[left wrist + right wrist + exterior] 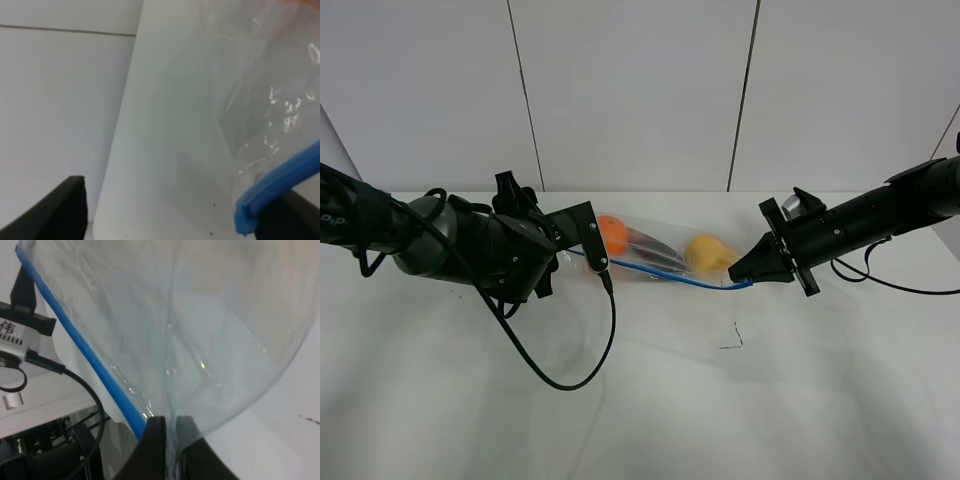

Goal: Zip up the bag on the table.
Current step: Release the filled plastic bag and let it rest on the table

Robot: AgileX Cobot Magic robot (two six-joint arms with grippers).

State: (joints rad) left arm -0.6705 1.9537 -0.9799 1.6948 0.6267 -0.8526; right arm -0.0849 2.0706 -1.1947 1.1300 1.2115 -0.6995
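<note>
I am pinching the bag [660, 256] at its right end with the right gripper [172, 442]. Its two fingers are pressing together on the clear film, just beside the blue zipper strip [80, 342]. The left gripper [170, 220] is standing with its fingers apart. The other end of the strip is lying against one finger and, as far as I can judge, is not clamped.

The bag is lying in the far half of the table [640, 420], about midway between the left and right edges. Its strip is facing the near edge.

To do this step well, I think the left fingers should first be closing on the strip end, so that the bag is anchored. Then the right pinch should be travelling straight along the strip, with both lips between the pads and not only film. The pull should be low and gentle, because the orange fruit [612, 236] and the yellow fruit [706, 252] are sitting just behind the strip.

The table is plain white. A small dark mark [733, 338] is showing nearer the near edge, and a black cable [614, 325] is looping over the surface. Behind the far edge, pale wall panels [630, 90] with dark seams are closing the room.
</note>
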